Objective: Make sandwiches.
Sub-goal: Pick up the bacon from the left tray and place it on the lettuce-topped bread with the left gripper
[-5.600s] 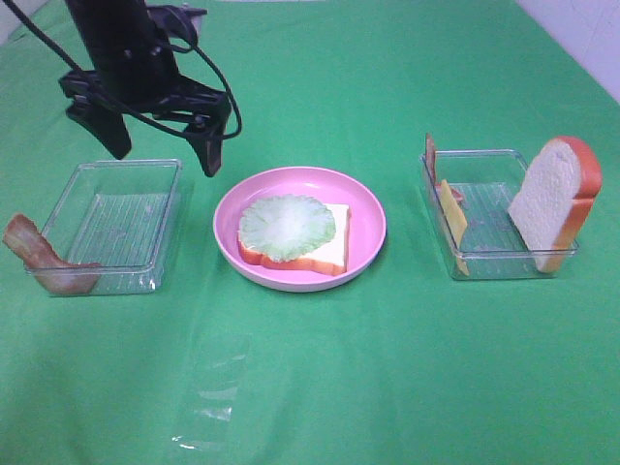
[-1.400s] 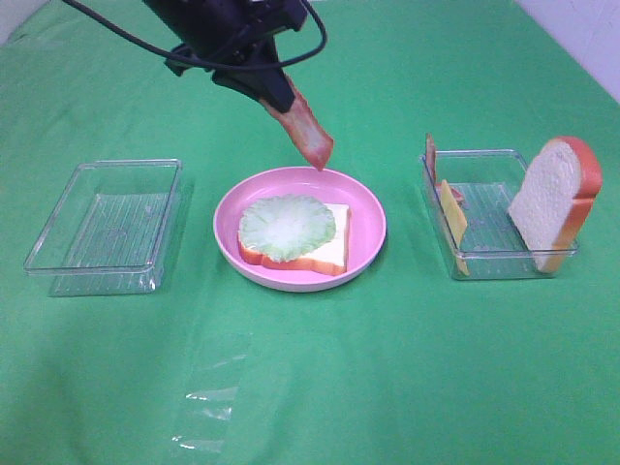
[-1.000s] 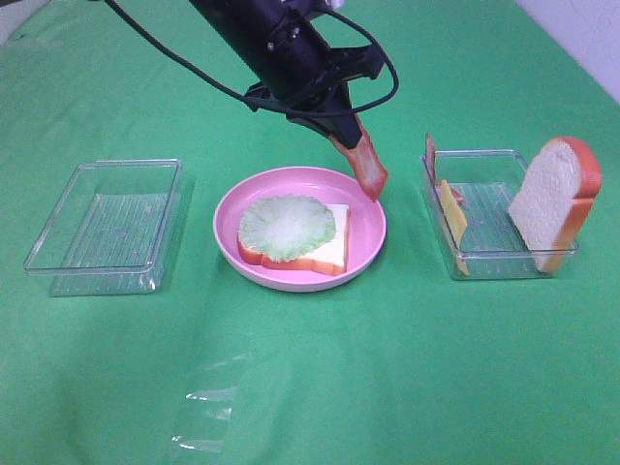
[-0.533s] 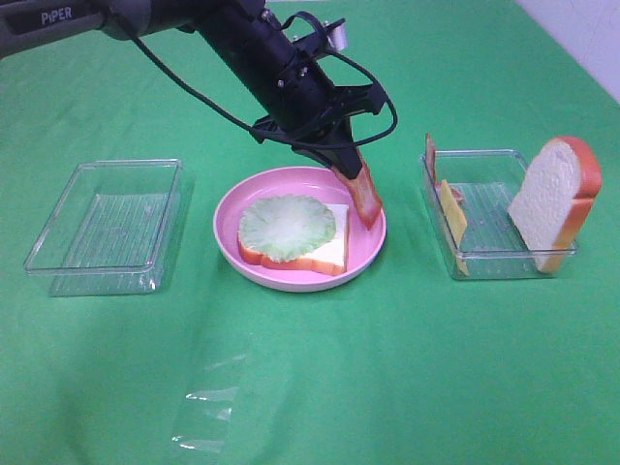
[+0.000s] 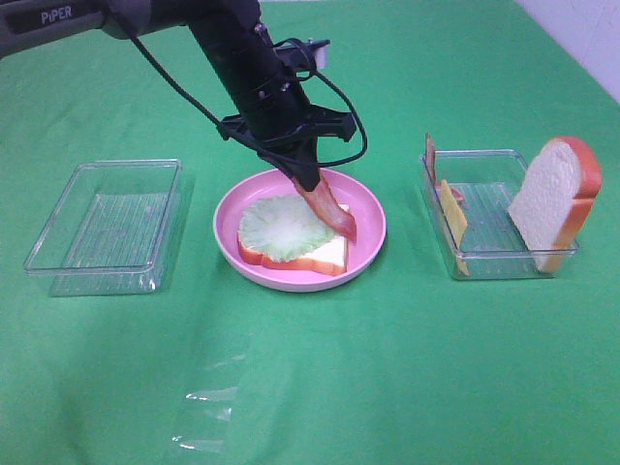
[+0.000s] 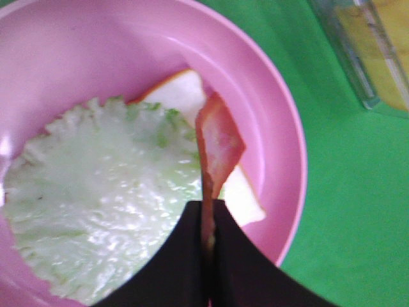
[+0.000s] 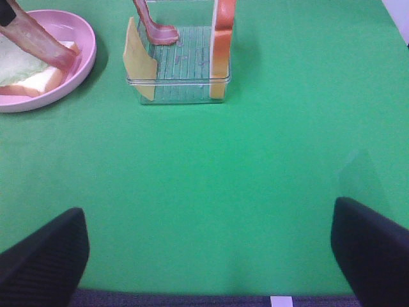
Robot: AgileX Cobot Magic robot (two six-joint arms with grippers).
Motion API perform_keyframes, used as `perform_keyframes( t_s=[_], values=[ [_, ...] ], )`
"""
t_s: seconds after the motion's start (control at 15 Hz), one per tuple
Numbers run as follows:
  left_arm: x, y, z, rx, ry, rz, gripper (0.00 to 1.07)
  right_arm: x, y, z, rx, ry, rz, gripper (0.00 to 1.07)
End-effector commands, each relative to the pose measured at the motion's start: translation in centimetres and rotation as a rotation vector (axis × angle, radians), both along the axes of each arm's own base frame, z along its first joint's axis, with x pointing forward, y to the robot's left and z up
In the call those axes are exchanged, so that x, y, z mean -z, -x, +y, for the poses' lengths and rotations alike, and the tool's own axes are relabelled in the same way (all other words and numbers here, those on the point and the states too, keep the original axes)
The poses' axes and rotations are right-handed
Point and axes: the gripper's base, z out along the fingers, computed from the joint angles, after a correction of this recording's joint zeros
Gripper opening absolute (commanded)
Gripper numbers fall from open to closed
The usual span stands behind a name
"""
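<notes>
A white bread slice [image 5: 329,254] with orange-brown crust lies on the pink plate [image 5: 373,218] with a pale green lettuce leaf [image 5: 281,225] on top. My left gripper [image 5: 304,176] is shut on a reddish-brown bacon strip [image 5: 329,208] and holds it slanted over the lettuce's right edge, its lower end by the bread. The left wrist view shows the bacon [image 6: 218,144] between the shut fingers [image 6: 185,249] above the lettuce [image 6: 102,192]. The right tray [image 5: 494,254] holds a second bread slice [image 5: 552,199], a yellow cheese slice [image 5: 452,218] and another bacon strip [image 5: 430,155]. My right gripper [image 7: 208,262] is open, high over the cloth.
An empty clear tray [image 5: 107,228] stands left of the plate. A flat clear plastic piece [image 5: 208,402] lies on the green cloth in front. The right wrist view shows the right tray [image 7: 179,70] and the plate's edge [image 7: 86,54] ahead.
My left gripper has carried the bacon strip from the left tray over to the plate. In the last half second it moved left and down, from the plate's right rim onto the lettuce.
</notes>
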Motion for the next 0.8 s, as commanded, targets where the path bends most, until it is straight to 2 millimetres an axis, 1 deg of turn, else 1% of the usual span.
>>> perform_keyframes(
  t_s=[0.07, 0.47, 0.53, 0.6, 0.67, 0.73, 0.8],
  values=[
    [0.11, -0.27, 0.64, -0.042, -0.078, -0.019, 0.0, 0.04, 0.28, 0.05, 0.004, -0.001, -0.028, 0.99],
    [0.18, -0.14, 0.78, -0.044, -0.094, -0.002, 0.0, 0.04, 0.28, 0.05, 0.004, -0.001, -0.028, 0.99],
    [0.2, -0.11, 0.84, -0.042, -0.101, 0.001, 0.03, 0.04, 0.28, 0.05, 0.004, -0.001, -0.028, 0.99],
    [0.24, -0.09, 0.96, -0.038, -0.116, 0.001, 0.1, 0.04, 0.28, 0.05, 0.004, -0.001, -0.028, 0.99],
    [0.31, -0.12, 1.18, -0.033, -0.142, -0.006, 0.34, 0.04, 0.28, 0.05, 0.004, -0.001, -0.028, 0.99],
    [0.33, -0.16, 1.26, -0.042, -0.15, -0.007, 0.48, 0.04, 0.28, 0.05, 0.004, -0.001, -0.028, 0.99],
    [0.38, -0.26, 1.44, -0.082, -0.167, -0.004, 0.67, 0.04, 0.28, 0.05, 0.004, -0.001, -0.028, 0.99]
  ],
)
